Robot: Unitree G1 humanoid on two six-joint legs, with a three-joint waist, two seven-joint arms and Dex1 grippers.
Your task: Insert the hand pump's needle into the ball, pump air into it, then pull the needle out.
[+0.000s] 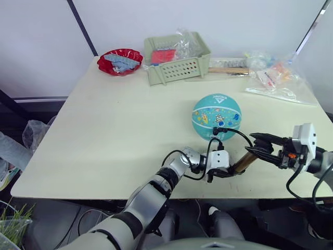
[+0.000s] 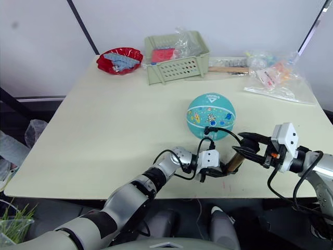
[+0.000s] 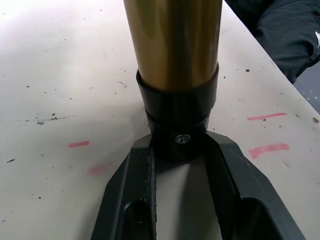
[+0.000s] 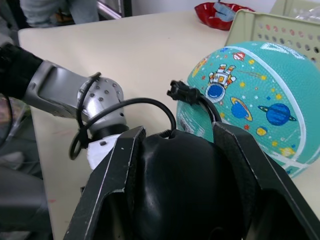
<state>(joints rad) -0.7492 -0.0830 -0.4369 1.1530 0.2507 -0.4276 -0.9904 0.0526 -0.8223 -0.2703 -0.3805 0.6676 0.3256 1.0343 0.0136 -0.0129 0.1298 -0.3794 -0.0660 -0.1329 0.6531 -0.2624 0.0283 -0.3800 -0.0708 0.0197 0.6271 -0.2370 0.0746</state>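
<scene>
The teal ball (image 1: 216, 115) with cartoon prints rests on the table right of centre, about midway from front to back. In front of it the bronze hand pump (image 1: 243, 163) lies tilted between my two grippers. My left gripper (image 1: 229, 172) is shut on the pump's black lower end cap (image 3: 177, 125). My right gripper (image 1: 251, 144) is shut on the pump's black top end (image 4: 175, 185). The thin black hose (image 1: 237, 131) loops from the pump up to the ball. Its black angled needle fitting (image 4: 182, 91) sits against the ball's near side, and the pin itself is hidden.
At the back of the table (image 1: 104, 135) stand a red bowl (image 1: 120, 61) and a green slotted basket (image 1: 177, 58). A wooden stick (image 1: 229, 70) and clear plastic bags (image 1: 276, 78) lie at the back right. The front edge runs just under both grippers.
</scene>
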